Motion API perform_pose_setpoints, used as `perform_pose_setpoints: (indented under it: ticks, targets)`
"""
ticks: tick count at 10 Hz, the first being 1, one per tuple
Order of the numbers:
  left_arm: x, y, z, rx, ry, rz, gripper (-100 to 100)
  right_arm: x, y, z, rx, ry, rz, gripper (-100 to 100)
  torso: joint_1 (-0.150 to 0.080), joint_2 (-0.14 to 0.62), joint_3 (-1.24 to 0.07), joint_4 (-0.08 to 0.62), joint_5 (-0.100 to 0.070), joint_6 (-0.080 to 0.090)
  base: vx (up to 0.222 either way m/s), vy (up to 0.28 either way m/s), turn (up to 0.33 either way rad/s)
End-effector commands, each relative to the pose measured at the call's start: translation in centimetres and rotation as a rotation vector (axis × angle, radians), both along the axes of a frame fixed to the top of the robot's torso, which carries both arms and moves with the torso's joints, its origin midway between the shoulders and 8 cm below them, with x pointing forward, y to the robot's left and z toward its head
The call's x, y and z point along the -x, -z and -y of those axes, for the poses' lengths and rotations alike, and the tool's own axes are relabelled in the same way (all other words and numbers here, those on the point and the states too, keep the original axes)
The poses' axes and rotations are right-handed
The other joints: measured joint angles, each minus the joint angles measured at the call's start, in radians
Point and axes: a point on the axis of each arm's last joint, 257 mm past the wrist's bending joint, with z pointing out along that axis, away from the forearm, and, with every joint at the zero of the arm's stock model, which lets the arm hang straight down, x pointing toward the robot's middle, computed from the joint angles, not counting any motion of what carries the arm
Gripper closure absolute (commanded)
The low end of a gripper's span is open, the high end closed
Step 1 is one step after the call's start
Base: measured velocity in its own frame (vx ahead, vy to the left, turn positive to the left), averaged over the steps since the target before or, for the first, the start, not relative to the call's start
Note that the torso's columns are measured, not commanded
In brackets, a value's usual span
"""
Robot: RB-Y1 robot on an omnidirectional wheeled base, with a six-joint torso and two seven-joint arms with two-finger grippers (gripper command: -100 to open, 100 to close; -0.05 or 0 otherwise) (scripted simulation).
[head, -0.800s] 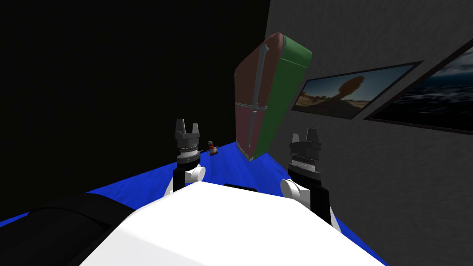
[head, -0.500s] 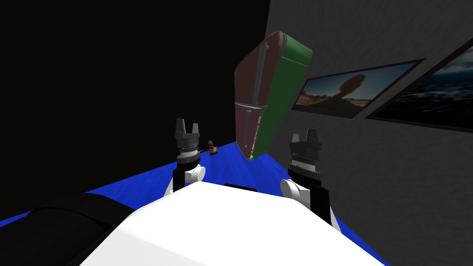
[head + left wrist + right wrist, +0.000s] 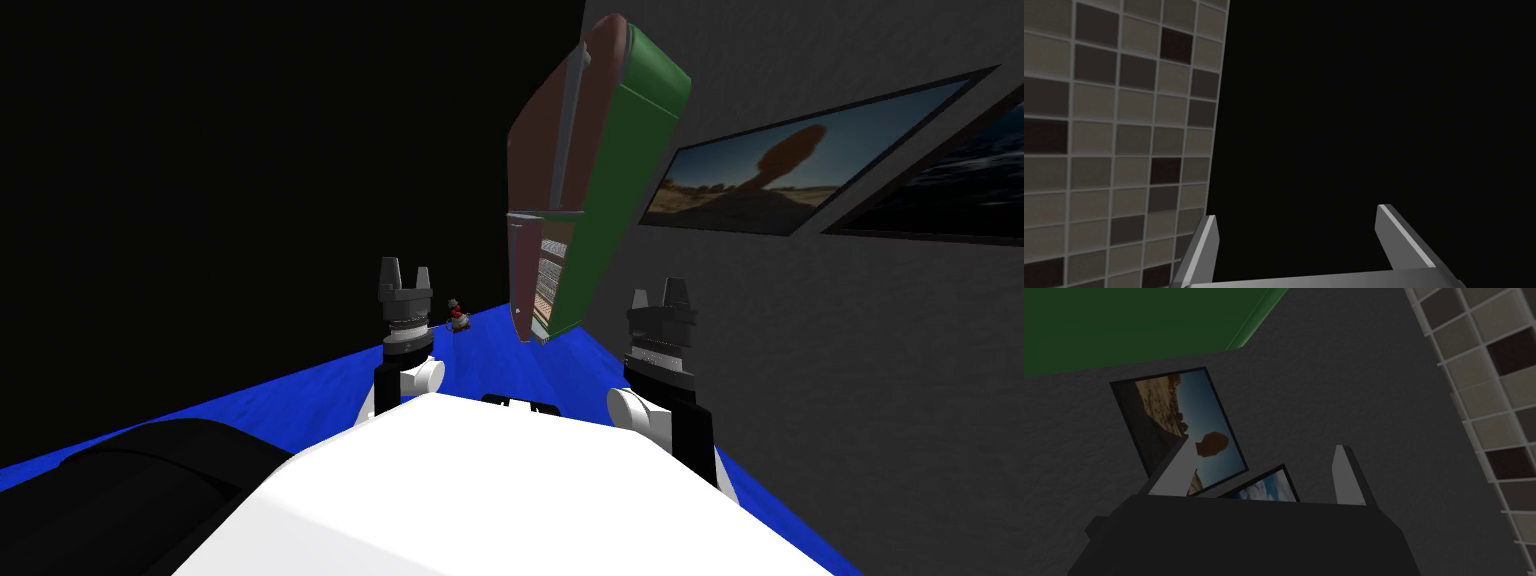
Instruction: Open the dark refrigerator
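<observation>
The refrigerator (image 3: 590,170) stands ahead against the grey wall, with dark reddish-brown doors and a green side. Its upper door carries a long grey handle (image 3: 568,120). The lower door (image 3: 522,275) stands ajar, and shelves (image 3: 550,285) show in the gap behind it. My left gripper (image 3: 404,268) and right gripper (image 3: 661,291) are raised just above my chest, well short of the refrigerator. Both are open and hold nothing, as the left wrist view (image 3: 1296,225) and the right wrist view (image 3: 1264,473) show. The green side (image 3: 1124,323) lies beyond the right fingers.
A small toy figure (image 3: 458,317) sits on the blue floor (image 3: 480,360) left of the refrigerator. Framed pictures (image 3: 790,170) hang on the grey wall to the right. A black area lies to the left. A dark rounded shape (image 3: 150,470) is low at my left.
The lower door has swung from shut to ajar, baring the shelves. The refrigerator looms larger and higher, so my view has moved closer. Both arms have stayed put.
</observation>
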Motion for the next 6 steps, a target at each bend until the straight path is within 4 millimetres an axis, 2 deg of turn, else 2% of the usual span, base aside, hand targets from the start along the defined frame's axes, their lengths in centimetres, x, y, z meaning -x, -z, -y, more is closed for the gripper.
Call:
perform_pose_setpoints:
  ticks: [1, 2, 3, 6]
  targets:
    - [0.0, 0.0, 0.0, 0.0, 0.0, 0.0, 0, 0.0, 0.0, 0.0, 0.0, 0.0, 0.0, 0, 0.0, 0.074, -0.148, 0.074, 0.0, 0.0, 0.0, 0.0, 0.0]
    - [0.0, 0.0, 0.0, 0.0, 0.0, 0.0, 0, -0.2, -0.1, -0.6, 0.054, -0.013, -0.001, -100, 0.0, 0.148, -0.295, 0.148, 0.0, 0.0, 0.032, 0.011, -0.071]
    - [0.0, 0.0, 0.0, 0.0, 0.0, -0.001, 0, -0.3, -0.2, -1.0, 0.09, -0.018, 0.001, -100, 0.0, 0.18, -0.365, 0.18, 0.0, 0.0, 0.063, 0.031, -0.097]
    - [0.0, 0.0, 0.0, 0.0, 0.0, -0.001, 0, -0.6, -0.6, -2.0, 0.188, -0.028, 0.011, -100, 0.001, 0.194, -0.389, 0.194, 0.0, 0.0, 0.067, 0.051, -0.073]
